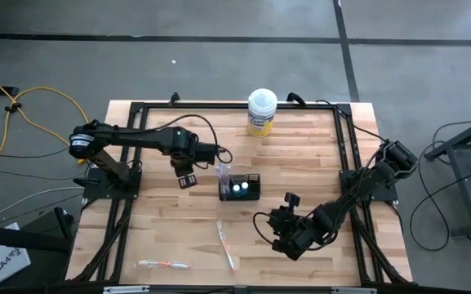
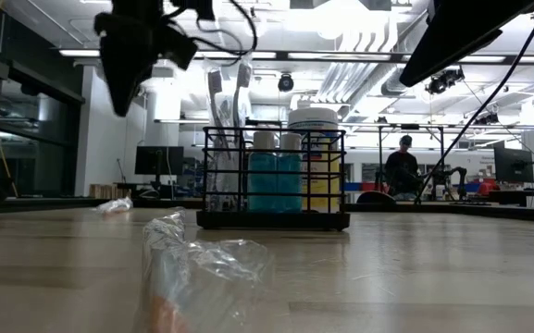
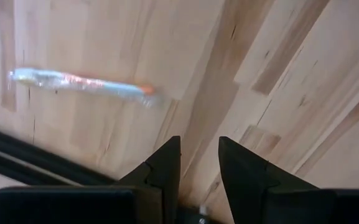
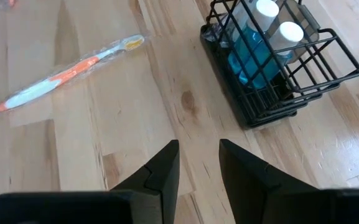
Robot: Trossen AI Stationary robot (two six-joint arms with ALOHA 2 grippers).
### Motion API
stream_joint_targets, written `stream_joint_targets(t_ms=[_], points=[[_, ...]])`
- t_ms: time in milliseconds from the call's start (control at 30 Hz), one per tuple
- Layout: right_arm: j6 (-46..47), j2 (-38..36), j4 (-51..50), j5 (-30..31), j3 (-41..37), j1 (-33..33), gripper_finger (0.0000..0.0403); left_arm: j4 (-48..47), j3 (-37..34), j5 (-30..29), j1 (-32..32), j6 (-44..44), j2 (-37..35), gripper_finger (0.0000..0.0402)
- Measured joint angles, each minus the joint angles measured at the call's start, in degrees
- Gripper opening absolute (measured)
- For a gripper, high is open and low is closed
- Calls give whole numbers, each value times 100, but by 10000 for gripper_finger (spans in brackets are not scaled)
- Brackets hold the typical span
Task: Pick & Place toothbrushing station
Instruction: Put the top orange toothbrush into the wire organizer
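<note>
**Risks around the holder, two brushes still loose**

Holder (image 1: 241,186): black wire mesh, upright mid-table; two teal tubes (image 4: 254,46) inside, white caps up; two wrapped brushes (image 2: 228,111) standing at its left end, as seen in the low view.

Left gripper (image 1: 185,179): raised, just left of the holder; fingers a narrow gap apart, nothing between them; risk of clipping the standing brushes or nudging the light holder if lowered or swung toward it.

Right gripper (image 1: 288,235): in front and right of the holder, raised; fingers narrowly apart, empty; pointed at the holder and the nearer loose brush.

Nearer loose brush (image 1: 225,244): flat in clear wrap, in front of the holder; judged slippery and thin, likely to skid or pinch by wrap only; narrow gap leaves little margin.

Far brush (image 1: 163,264): flat, well in front-left of the holder, near the table edge; could be pushed off.

Tub (image 1: 261,112): behind the holder, apart; no concern.
</note>
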Motion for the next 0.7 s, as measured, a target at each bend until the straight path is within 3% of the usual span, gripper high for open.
stream_joint_targets(t_ms=[433,700], points=[[6,0,83,46,0,-31,105,-297,-159,93,185,638,-904,95],[39,0,143,46,0,-31,105,534,-187,304,302,1096,-1637,60]])
